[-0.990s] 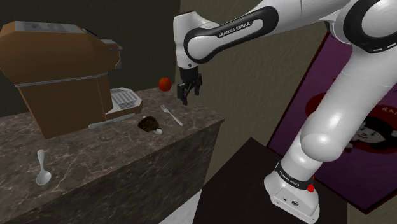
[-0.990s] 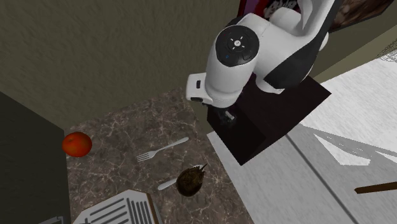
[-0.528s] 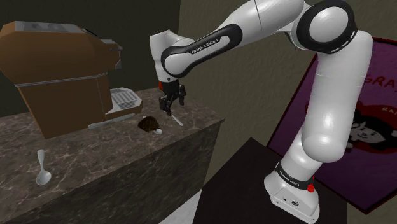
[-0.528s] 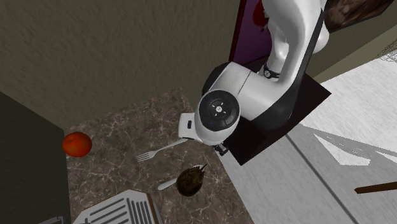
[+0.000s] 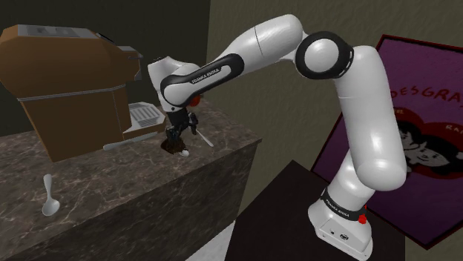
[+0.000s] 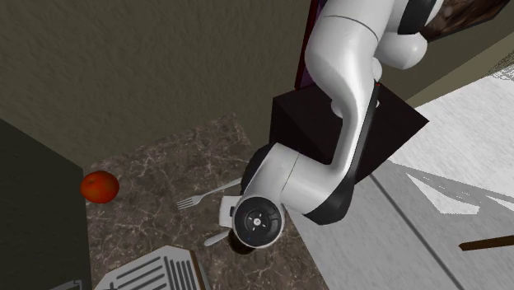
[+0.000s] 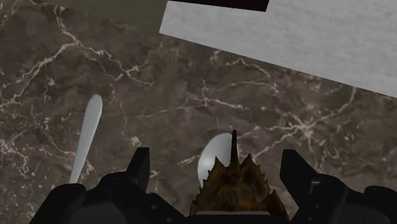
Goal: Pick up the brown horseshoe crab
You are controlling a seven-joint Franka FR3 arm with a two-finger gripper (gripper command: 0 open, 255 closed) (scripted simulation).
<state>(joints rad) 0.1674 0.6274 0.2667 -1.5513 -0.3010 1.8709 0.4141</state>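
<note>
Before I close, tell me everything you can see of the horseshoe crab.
The horseshoe crab is brown, with a domed, rough-looking shell, spiny edges and a thin tail spike pointing away from the claw. It lies flat on the dark marbled counter, near the counter's edge. The open claw hangs right over it, one finger on each side, neither touching it. The bowl of a small white spoon lies at its tail; I cannot tell whether they touch.

We saw a dark brown marble counter (image 5: 89, 193), veined in white, set against an olive wall (image 5: 289, 126). A purple poster (image 5: 434, 111) with a cartoon figure stood at that wall. The floor (image 6: 436, 235) was pale grey, and the light was dim.
</note>
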